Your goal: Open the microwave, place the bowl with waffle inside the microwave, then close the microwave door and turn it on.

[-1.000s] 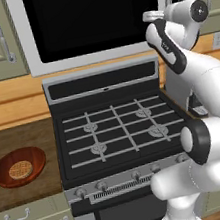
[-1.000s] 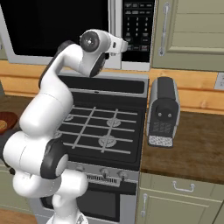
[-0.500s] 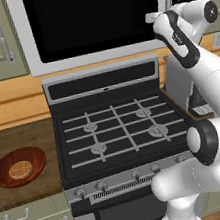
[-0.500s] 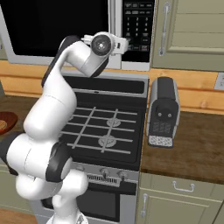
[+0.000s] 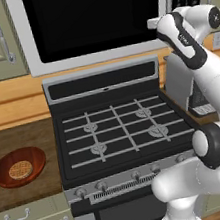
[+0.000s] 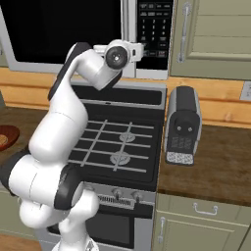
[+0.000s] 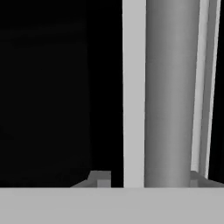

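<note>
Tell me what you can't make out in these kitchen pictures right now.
- Left base view: the gripper fingertips, hidden behind the arm's own wrist at the microwave door.
- Hand view: whether the fingers actually press the door handle; their tips are cut off at the bottom.
- Right base view: the bowl, cut by the left edge and the arm.
- Keypad labels: too small.

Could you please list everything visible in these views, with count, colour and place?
microwave: one, silver-grey with black glass, above the stove
microwave door handle: one, grey vertical bar, beside the button panel
stove: one, black, centre
bowl: one, reddish-brown, counter left of the stove
waffle: one, golden-tan, in the bowl
coffee machine: one, black and grey, counter right of the stove
cabinets: beige, around
pincer: one, grey tips either side of the handle
</note>
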You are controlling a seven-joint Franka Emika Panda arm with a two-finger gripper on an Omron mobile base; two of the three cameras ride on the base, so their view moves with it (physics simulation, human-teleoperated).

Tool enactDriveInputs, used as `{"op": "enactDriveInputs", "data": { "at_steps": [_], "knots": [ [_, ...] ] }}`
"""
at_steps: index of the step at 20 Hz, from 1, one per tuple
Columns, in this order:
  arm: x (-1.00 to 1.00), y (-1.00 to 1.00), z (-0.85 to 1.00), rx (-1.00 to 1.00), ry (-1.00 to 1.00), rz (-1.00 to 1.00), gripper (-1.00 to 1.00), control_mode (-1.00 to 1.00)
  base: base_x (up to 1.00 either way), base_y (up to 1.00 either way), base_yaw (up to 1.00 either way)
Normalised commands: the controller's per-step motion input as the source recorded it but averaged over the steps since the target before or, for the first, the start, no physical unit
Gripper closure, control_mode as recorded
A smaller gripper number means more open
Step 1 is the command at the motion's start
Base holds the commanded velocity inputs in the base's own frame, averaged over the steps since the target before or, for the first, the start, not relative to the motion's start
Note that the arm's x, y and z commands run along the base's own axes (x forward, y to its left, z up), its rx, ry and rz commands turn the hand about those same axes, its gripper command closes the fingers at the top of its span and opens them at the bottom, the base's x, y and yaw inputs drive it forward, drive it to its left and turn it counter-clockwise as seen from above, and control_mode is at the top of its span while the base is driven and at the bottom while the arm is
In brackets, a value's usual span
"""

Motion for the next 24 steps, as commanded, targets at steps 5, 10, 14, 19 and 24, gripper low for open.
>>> {"op": "enactDriveInputs", "data": {
  "at_steps": [5, 10, 14, 19, 24],
  "knots": [
    [-0.48, 0.32, 0.72, -0.14, 0.30, 0.28, 1.00, -1.00, 0.00, 0.00, 0.00],
    [-0.74, 0.00, 0.94, -0.15, 0.26, 0.29, 1.00, -1.00, 0.00, 0.00, 0.00],
    [-1.00, 0.03, 0.67, -0.14, 0.15, 0.29, 1.00, -1.00, 0.00, 0.00, 0.00],
    [-1.00, 0.46, 0.29, -0.10, 0.01, 0.29, 1.00, -1.00, 0.00, 0.00, 0.00],
    [-1.00, 0.96, 0.04, -0.16, 0.00, 0.22, 1.00, -1.00, 0.00, 0.00, 0.00]
  ]
}}
